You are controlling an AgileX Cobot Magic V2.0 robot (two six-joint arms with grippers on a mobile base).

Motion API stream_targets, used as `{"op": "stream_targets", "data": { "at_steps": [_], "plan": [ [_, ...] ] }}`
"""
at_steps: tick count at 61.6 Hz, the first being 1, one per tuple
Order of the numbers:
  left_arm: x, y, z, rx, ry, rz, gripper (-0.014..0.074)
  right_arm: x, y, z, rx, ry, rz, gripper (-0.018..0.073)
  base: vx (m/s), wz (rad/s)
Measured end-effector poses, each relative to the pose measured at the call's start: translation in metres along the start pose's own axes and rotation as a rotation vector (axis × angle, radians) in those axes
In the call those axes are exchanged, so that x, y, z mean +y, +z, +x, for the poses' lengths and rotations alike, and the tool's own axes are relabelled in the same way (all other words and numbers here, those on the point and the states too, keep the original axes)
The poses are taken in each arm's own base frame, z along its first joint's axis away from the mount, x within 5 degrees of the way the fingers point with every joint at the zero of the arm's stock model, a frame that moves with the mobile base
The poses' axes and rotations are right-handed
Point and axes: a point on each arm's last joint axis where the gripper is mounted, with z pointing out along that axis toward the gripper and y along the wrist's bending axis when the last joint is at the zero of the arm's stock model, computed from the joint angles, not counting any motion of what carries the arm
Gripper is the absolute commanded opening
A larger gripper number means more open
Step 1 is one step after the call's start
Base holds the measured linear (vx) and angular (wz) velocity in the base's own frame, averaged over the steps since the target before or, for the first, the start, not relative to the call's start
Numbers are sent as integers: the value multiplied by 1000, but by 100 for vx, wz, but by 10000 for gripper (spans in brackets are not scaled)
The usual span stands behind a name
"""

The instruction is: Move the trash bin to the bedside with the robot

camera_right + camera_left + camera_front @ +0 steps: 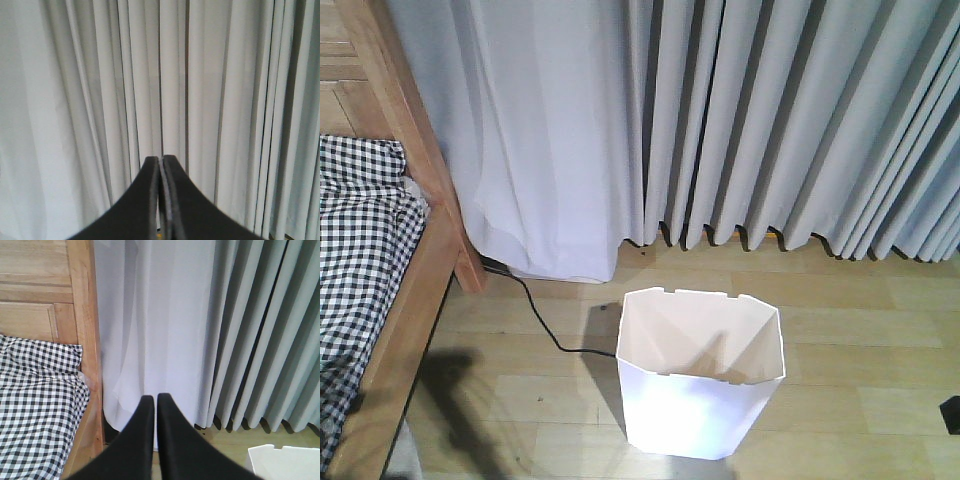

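While both grippers hang with black fingers pressed together on nothing, the left gripper faces the curtain beside the bed frame, the right gripper only pleats. Below, the trash bin stands upright on the wooden floor, white, tapered, notch-rimmed, cream inside, near the checked bedding; a black cable runs to it.

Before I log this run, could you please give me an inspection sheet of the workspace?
Surface: wood floor, bare around the bin.
Job's things: white bin upright, empty, apart from the bed at left.
Clutter: small black object on the floor at the right edge.
Hands: left hand and right hand both shut, holding nothing.
Cables: black cable runs from the curtain foot to behind the bin.
Surroundings: grey curtains; checked bedding.
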Motion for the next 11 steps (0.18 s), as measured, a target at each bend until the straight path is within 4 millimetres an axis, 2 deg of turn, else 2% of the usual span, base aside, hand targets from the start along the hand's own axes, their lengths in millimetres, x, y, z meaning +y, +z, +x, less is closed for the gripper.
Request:
{"op": "stream_targets", "data": {
  "at_steps": [11],
  "plan": [
    [0,0,0,0,0,0,-6,0,0,0,0,0,0,-9,0,0]
  ]
}}
